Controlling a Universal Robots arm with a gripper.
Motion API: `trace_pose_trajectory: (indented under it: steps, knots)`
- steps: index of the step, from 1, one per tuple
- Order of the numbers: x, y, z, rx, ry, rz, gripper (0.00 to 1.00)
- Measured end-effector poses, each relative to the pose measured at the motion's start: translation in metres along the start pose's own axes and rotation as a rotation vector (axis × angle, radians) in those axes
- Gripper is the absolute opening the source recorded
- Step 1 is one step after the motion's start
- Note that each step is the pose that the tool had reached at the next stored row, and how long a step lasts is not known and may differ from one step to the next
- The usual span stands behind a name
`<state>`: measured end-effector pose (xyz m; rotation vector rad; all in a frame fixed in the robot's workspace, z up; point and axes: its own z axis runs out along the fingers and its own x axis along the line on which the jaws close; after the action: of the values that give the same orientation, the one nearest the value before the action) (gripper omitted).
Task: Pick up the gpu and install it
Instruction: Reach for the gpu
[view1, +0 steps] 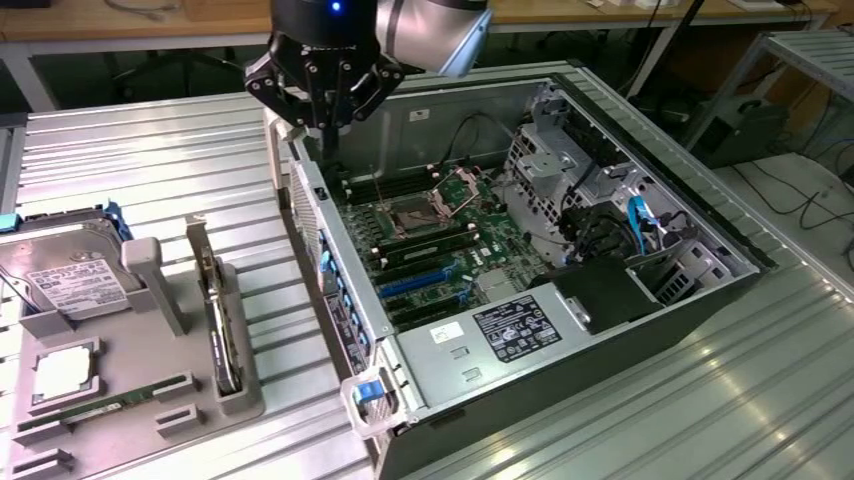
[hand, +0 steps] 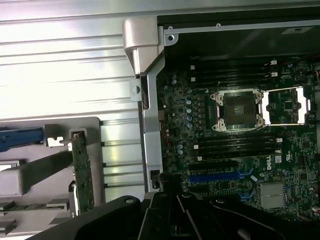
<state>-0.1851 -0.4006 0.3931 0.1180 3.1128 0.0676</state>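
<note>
1. The gripper (view1: 324, 128) hangs over the far-left corner of the open computer case (view1: 400, 120), above the edge of the motherboard (view1: 441, 240). Its jaws are drawn together and hold nothing.
2. The gpu (view1: 220, 325) stands on its long edge in a slot of the gray holder (view1: 134, 350), which sits on the ribbed metal table (view1: 160, 160) at the exterior view's left of the case.
3. The gpu is well apart from the jaws, outside the case and untouched. The case wall lies between the card and the gripper.
4. In the wrist view the gripper (hand: 172, 195) shows as dark, over the board beside the blue expansion slot (hand: 220, 177). The gpu (hand: 82, 175) appears edge-on as a thin green strip in the holder.
5. The CPU socket (hand: 236, 111) lies open on the board.
6. A hard drive (view1: 60, 275) and a RAM stick (view1: 94, 405) share the holder with the gpu.
</note>
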Motion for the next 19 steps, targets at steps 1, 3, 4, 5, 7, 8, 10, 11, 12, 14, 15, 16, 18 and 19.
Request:
trace_pose_trajectory:
  steps: [1, 3, 4, 5, 7, 8, 10, 11, 12, 14, 15, 16, 18, 19]
  knots:
    - [0.002, -0.0002, 0.0000, 0.0000, -0.0001, 0.000, 0.11]
    - [0.006, -0.0009, -0.0002, 0.0000, 0.0000, 0.000, 0.11]
    - [0.009, -0.0014, -0.0003, 0.0000, 0.0000, 0.000, 0.11]
    - [0.012, -0.0019, -0.0003, 0.0000, 0.0000, 0.000, 0.11]
    - [0.016, -0.0030, -0.0006, 0.0001, 0.0001, -0.001, 0.11]
    - [0.017, -0.0036, -0.0006, 0.0001, 0.0001, -0.001, 0.11]
    - [0.020, -0.0045, -0.0007, -0.0001, 0.0002, -0.005, 0.11]
    - [0.022, -0.0049, -0.0007, -0.0002, 0.0003, -0.008, 0.11]
    - [0.023, -0.0052, -0.0008, -0.0003, 0.0005, -0.011, 0.11]
    - [0.026, -0.0058, -0.0009, -0.0004, 0.0008, -0.018, 0.11]
    - [0.028, -0.0061, -0.0009, -0.0005, 0.0010, -0.021, 0.11]
    - [0.030, -0.0064, -0.0010, -0.0006, 0.0010, -0.024, 0.11]
    - [0.036, -0.0076, -0.0012, -0.0005, 0.0012, -0.025, 0.11]
    - [0.039, -0.0082, -0.0013, -0.0006, 0.0012, -0.025, 0.11]
